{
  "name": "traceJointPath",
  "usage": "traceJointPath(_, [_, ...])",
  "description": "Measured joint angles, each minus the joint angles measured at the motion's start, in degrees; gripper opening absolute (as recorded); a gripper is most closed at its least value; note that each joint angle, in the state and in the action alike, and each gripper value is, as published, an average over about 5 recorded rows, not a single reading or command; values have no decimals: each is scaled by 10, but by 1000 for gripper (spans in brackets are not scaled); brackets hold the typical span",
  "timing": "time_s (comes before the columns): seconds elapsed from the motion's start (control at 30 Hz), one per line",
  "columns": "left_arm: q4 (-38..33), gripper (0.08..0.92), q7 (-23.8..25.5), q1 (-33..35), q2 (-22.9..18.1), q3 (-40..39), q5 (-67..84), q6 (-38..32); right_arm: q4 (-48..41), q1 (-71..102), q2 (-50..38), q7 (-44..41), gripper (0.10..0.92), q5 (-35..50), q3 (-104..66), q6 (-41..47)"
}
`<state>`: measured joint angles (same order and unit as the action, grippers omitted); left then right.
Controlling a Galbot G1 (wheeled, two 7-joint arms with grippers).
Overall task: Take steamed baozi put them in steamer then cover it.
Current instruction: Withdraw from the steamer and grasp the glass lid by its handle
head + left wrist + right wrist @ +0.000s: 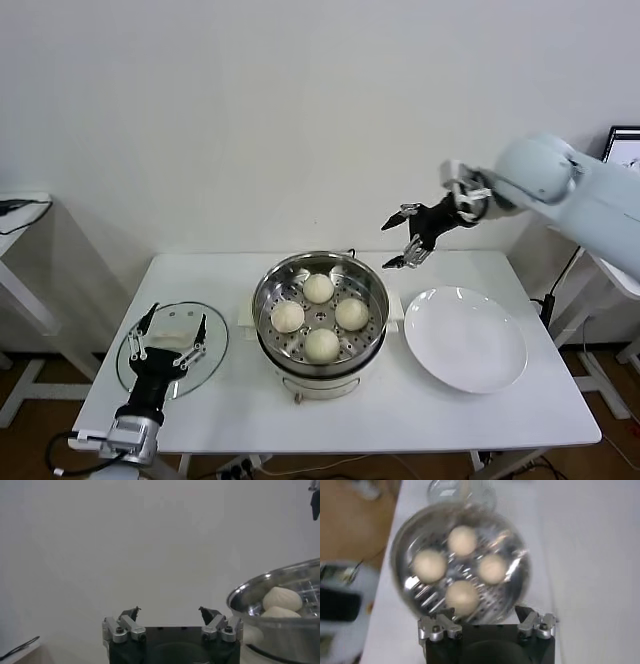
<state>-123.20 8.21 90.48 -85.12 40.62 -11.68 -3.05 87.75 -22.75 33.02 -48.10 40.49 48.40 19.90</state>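
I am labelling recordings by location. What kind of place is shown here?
Probably a lab or test room arranged as a kitchen: a plain white table against a bare wall, an electric steamer holding four baozi, and a cable on a side desk.

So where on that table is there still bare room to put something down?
The front strip below the steamer and plate, and the back corner behind the lid. Crowded: the middle row, where the left gripper hovers over the lid.
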Motion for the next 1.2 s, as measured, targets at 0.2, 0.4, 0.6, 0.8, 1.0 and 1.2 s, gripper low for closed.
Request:
traceJointPath(0.2, [1, 823, -3, -10, -2, 4, 0, -8, 22, 204, -24, 146, 823, 43, -225, -65])
traceJointPath(0.4, [2, 823, -5, -18, 0, 3, 0, -13, 67, 434, 6, 280, 823, 55, -454, -124])
traceJointPath(0.6, [12, 823, -11, -26, 0, 6, 0, -20, 125, 655, 84, 375, 823, 35, -660, -183])
traceJointPath(0.8, [18, 823, -12, -27, 6, 11, 6, -27, 183, 840, 177, 436, 823, -9, -779, -251])
traceJointPath(1.0, [26, 823, -12, -25, 8, 19, 12, -34, 221, 977, 262, 466, 823, -63, -826, -313])
traceJointPath(1.2, [44, 823, -15, -19, 9, 28, -3, -50, 238, 1056, 327, 485, 823, -97, -843, -349])
